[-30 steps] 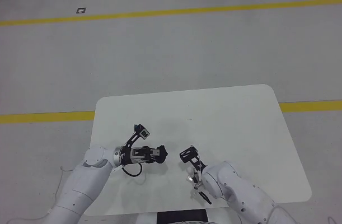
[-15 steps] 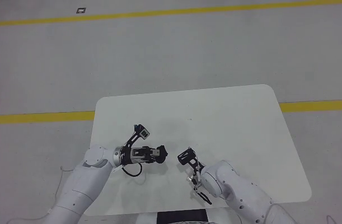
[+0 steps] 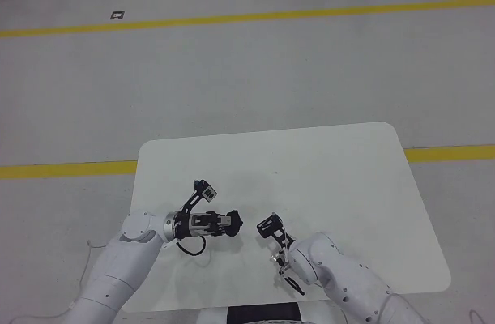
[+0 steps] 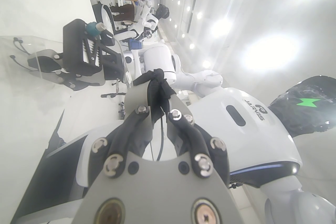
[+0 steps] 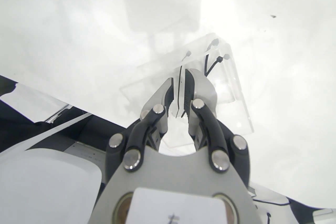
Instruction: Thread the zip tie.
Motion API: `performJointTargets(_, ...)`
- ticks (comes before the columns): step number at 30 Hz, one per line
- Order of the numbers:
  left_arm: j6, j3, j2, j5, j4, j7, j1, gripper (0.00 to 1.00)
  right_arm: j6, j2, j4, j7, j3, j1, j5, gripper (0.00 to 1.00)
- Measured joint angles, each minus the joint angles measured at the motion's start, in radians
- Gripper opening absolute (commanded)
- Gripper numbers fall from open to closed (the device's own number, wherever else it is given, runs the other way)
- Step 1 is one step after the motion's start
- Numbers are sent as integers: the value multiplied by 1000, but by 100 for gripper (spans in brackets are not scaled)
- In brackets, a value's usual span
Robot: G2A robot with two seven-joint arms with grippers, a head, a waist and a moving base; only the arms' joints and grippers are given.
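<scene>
Right wrist view: right gripper (image 5: 179, 79) pinches a thin zip tie (image 5: 178, 100) at a clear tray (image 5: 242, 101).
Left gripper (image 4: 155, 93) clamps a black bundle (image 4: 157, 83); threading appears not yet begun.

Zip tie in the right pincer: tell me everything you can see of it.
The zip tie is a thin black strip, plastic by its look, straight and seen edge-on. It runs lengthwise between the fingers of the right pincer, which is shut on it, and its end reaches just past the fingertips. Beyond it lies a clear tray holding more black ties. Its head is hidden.
</scene>
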Motion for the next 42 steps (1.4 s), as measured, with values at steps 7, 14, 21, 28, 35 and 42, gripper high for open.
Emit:
performJointTargets(7, 0, 0, 0, 0, 0, 0, 0, 0, -4, -4, 0, 0, 2, -3, -5, 10)
performJointTargets(14, 0, 0, 0, 0, 0, 0, 0, 0, -1, -9, 9, 1, -5, -1, -21, 12)
performJointTargets(21, 0, 0, 0, 0, 0, 0, 0, 0, 10, -17, 19, 7, -17, 4, -48, 11)
performJointTargets(28, 0, 0, 0, 0, 0, 0, 0, 0, 26, -24, 20, 10, -21, 3, -76, 0)
performJointTargets(35, 0, 0, 0, 0, 0, 0, 0, 0, 30, -25, -8, 12, -6, -13, -91, 0)
performJointTargets(42, 0, 0, 0, 0, 0, 0, 0, 0, -7, -12, -100, 5, 56, -64, -64, 0)
